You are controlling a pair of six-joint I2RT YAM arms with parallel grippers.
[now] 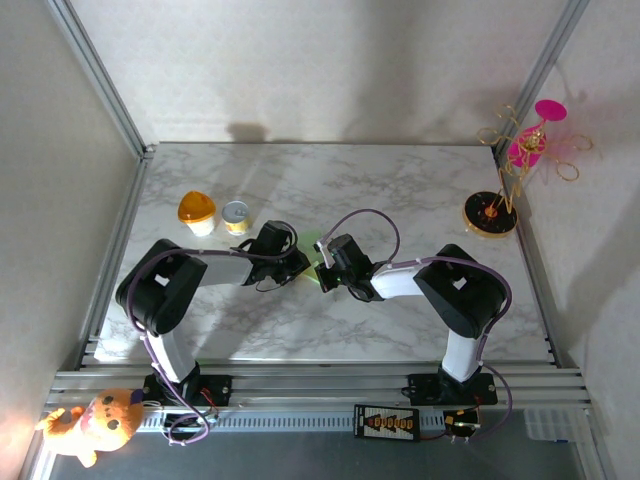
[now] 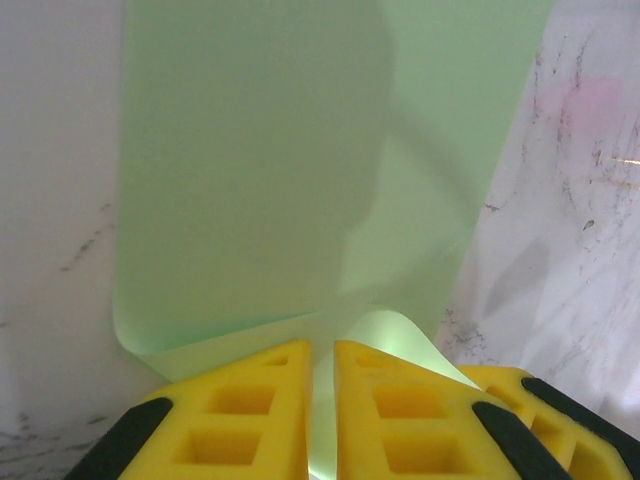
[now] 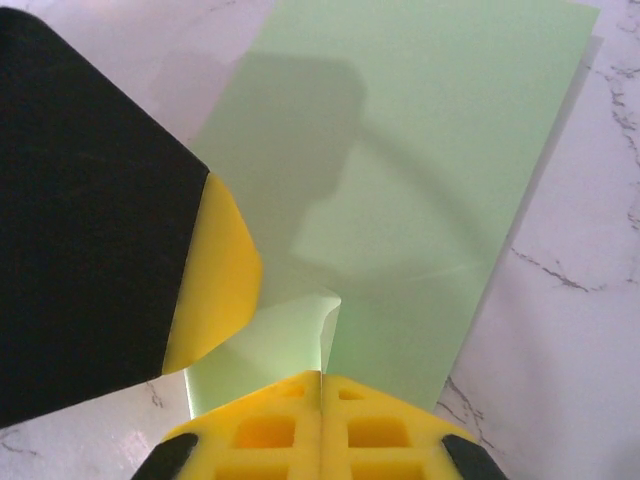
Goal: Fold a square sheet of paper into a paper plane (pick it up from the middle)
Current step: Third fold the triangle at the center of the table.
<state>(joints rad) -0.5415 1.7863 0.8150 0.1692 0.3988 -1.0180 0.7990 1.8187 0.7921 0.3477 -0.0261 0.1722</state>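
Observation:
The pale green square sheet of paper [image 2: 300,160] lies on the marble table, its near edge curled up. In the top view a little of the sheet [image 1: 313,243] shows between the two wrists at mid-table. My left gripper [image 2: 322,345] is slightly open around the square sheet of paper, which stands in the thin slit between its yellow fingers [image 2: 250,400]. My right gripper [image 3: 322,375] is shut on a raised flap of the same sheet [image 3: 420,150]. The two grippers meet tip to tip [image 1: 300,262], [image 1: 326,262]. The left gripper's black and yellow finger [image 3: 215,270] stands just left of the flap.
An orange-lidded cup [image 1: 197,211] and a small yellow tin [image 1: 236,216] stand behind the left arm. A pink-and-gold ornament stand [image 1: 510,180] is at the back right. An orange plush toy [image 1: 95,422] sits on the front rail at left.

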